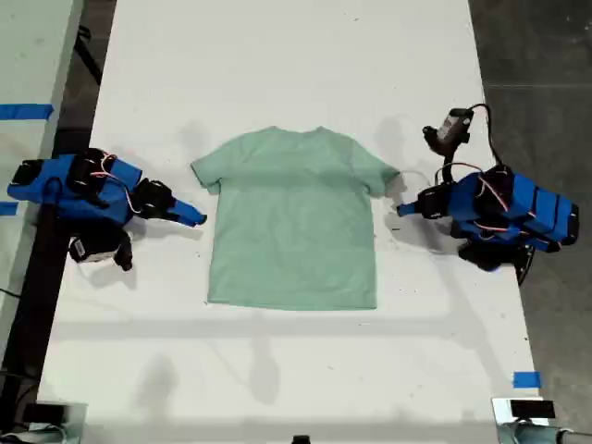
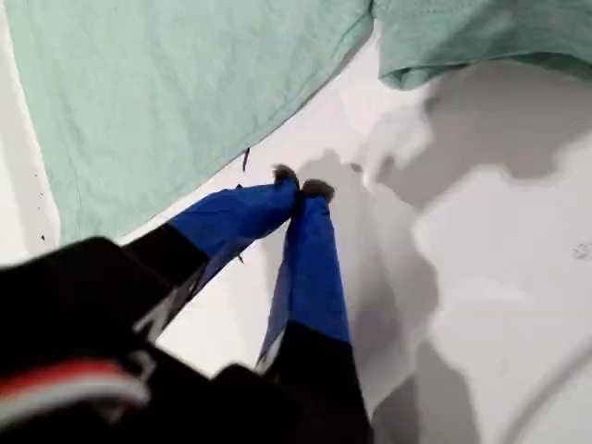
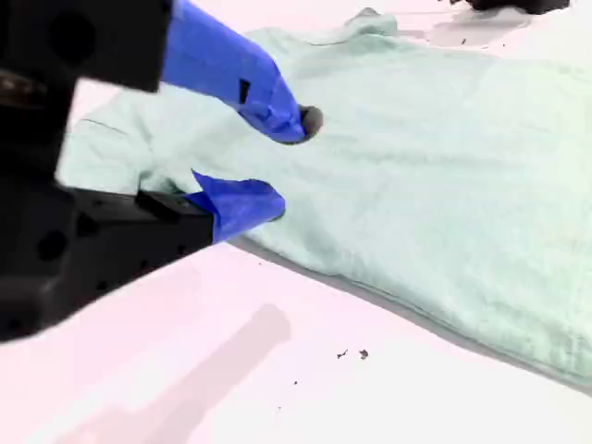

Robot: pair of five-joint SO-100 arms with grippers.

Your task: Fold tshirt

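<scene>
**Exterior view:** The tshirt (image 1: 296, 222) lies flat and unfolded at the middle of the white table (image 1: 277, 55), neck toward the top of the view, both sleeves spread, hem toward the bottom. My first gripper (image 1: 405, 210) rests low over the table at the exterior view's right. Its tip points at the cloth just beside the sleeve on that side. My second gripper (image 1: 194, 218) sits at the exterior view's left, with its blue tip aimed at the shirt's side edge and a strip of bare table between them. A scrap of blue tape (image 1: 525, 379) marks the table edge at the exterior view's lower right.

**First wrist view:** My first gripper (image 2: 301, 185) has its two blue fingers pressed together at the dark tips, with nothing between them. The tips are above bare table (image 2: 499, 277), near the notch where the sleeve meets the body of the tshirt (image 2: 166, 102). They are not on the cloth.

**Second wrist view:** My second gripper (image 3: 291, 166) stands with its jaws parted and empty. It is just outside the near edge of the tshirt (image 3: 444, 176), close to a sleeve. The pale green cloth stretches away across the table (image 3: 231, 370), smooth but for faint creases. The lower finger does not touch the fabric.
</scene>
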